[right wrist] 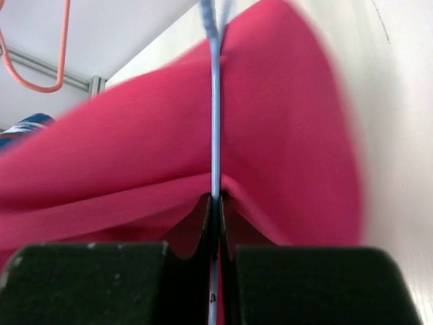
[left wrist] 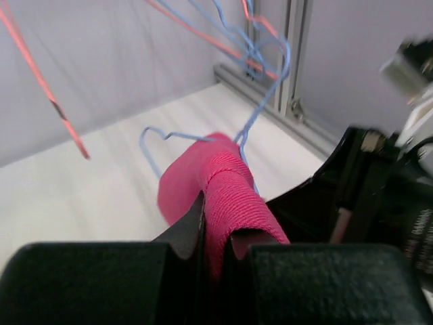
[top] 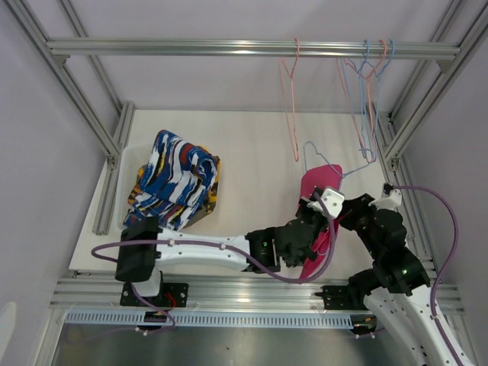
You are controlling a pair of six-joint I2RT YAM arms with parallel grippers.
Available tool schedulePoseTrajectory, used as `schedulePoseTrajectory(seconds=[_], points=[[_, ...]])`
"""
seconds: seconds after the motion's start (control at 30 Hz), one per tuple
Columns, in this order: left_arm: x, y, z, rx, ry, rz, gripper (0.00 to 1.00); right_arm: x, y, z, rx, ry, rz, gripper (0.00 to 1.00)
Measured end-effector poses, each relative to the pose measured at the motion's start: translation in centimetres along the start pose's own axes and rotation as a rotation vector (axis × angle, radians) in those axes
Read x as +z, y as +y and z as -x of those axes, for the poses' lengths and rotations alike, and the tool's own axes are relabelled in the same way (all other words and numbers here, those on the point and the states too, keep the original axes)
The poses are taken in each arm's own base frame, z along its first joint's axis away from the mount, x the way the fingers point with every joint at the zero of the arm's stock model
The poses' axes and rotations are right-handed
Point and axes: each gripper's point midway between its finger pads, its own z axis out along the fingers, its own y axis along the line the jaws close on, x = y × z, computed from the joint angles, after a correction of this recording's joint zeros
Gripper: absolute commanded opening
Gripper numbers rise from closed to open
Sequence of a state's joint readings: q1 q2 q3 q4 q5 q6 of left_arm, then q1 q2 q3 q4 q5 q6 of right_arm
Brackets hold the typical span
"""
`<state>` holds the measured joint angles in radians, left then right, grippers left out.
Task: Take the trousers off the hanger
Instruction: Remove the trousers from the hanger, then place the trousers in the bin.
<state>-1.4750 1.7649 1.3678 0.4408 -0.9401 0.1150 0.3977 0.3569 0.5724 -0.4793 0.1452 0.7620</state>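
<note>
Left gripper, pinched shut on a fold of the magenta trousers, sits just beside the right gripper, clamped on the blue hanger wire. That wire runs straight ahead, cloth draped on both sides.

No readable text, labels or numbers anywhere

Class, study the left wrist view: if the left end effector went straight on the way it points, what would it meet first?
The magenta pink cloth trousers that the left end effector now pinches; just beyond, probably the blue wire hanger, though depth is unclear.
</note>
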Motion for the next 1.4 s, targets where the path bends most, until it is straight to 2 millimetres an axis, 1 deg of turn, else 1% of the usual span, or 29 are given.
schedulePoseTrajectory(seconds=[0.07,0.13,0.2,0.37,0.47,0.53,0.67,0.73,0.87,0.9,1.0,1.07,1.4], points=[[-1.0,0.6,2.6,-0.030,-0.047,-0.001,0.00,0.0,-0.1,0.0,0.002,0.000,-0.005,0.00],[-2.0,1.6,4.2,-0.048,-0.080,0.008,0.01,-0.1,-0.1,0.0,0.005,-0.004,-0.002,0.00],[-2.7,2.6,5.4,-0.063,-0.105,0.020,0.01,-0.2,-0.2,-0.1,0.004,0.000,-0.002,0.00],[-3.7,5.0,6.4,-0.050,-0.128,0.060,0.01,0.0,-0.9,-1.0,0.005,0.014,-0.009,0.00],[-4.4,6.4,6.8,-0.013,-0.135,0.077,0.01,0.2,-1.7,-2.1,0.007,0.039,-0.020,0.00],[-5.0,7.7,7.7,0.008,-0.149,0.090,0.01,0.4,-2.1,-2.8,0.006,0.062,-0.023,0.00],[-6.5,10.8,10.5,0.022,-0.198,0.135,0.00,0.7,-2.9,-4.3,0.003,0.105,-0.031,0.00],[-7.5,12.8,12.4,-0.003,-0.234,0.164,0.01,0.8,-3.5,-5.0,-0.005,0.123,-0.043,0.00],[-10.1,17.7,16.6,-0.110,-0.316,0.226,0.01,1.2,-5.3,-6.8,-0.016,0.162,-0.086,0.00],[-11.0,19.3,17.6,-0.145,-0.337,0.244,0.01,1.3,-5.9,-7.3,-0.018,0.173,-0.099,0.00],[-12.4,21.7,18.7,-0.190,-0.360,0.272,0.01,1.5,-7.2,-8.6,-0.023,0.201,-0.129,0.00],[-13.3,23.2,19.0,-0.204,-0.363,0.291,0.01,1.6,-8.0,-9.3,-0.025,0.215,-0.144,0.00],[-16.0,27.5,17.0,-0.201,-0.336,0.326,0.01,2.6,-10.2,-12.0,-0.029,0.269,-0.179,0.00]])
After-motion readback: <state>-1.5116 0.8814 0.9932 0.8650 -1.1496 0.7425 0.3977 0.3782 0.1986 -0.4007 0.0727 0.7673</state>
